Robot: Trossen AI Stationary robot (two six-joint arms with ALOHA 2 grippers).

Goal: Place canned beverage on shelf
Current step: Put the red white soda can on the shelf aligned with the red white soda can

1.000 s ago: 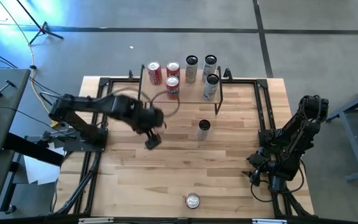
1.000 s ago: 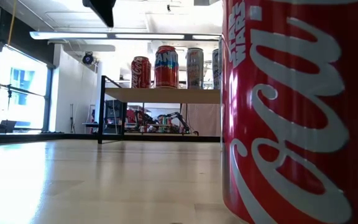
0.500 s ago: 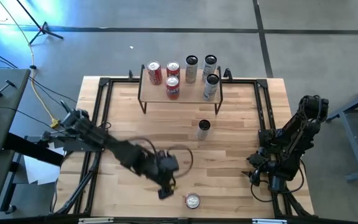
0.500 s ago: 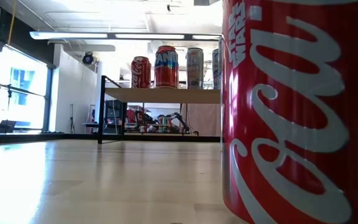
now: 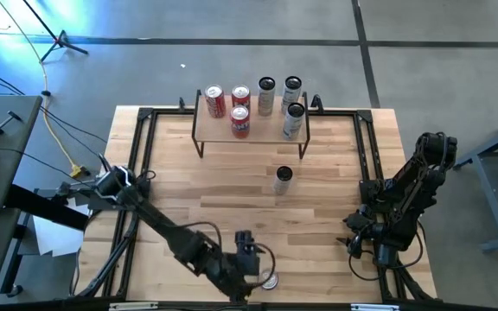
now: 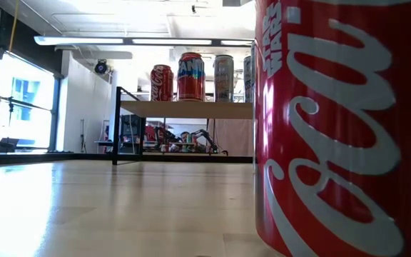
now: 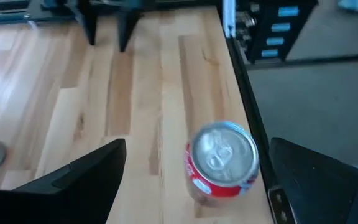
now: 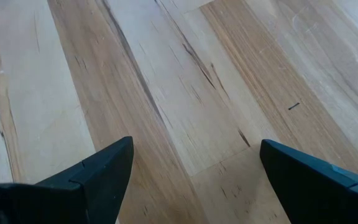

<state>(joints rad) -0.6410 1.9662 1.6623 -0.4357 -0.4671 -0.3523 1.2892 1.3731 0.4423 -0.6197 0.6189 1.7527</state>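
A red canned beverage (image 7: 222, 163) with a silver top stands upright on its base near the table's near edge (image 5: 269, 280); it fills the right of the low view (image 6: 334, 128). My left gripper (image 7: 196, 147) is open just left of it (image 5: 253, 266), slanting down, a finger on either side of the can and short of it. The shelf (image 5: 249, 128) stands on thin black legs at the table's far edge and carries several cans (image 6: 190, 75). My right gripper (image 8: 194, 147) is open over bare wood at the table's right (image 5: 359, 244).
A slim silver can (image 5: 284, 178) stands on the table in front of the shelf. A black frame (image 5: 137, 173) runs along the table's left, right and far sides. The wood between the shelf and the near edge is bare but for this can and the red one.
My left gripper has swung from in front of the shelf toward the table's near edge and down, rolling as it went, and now stands beside the red can. It has stayed open. The cans have not moved.
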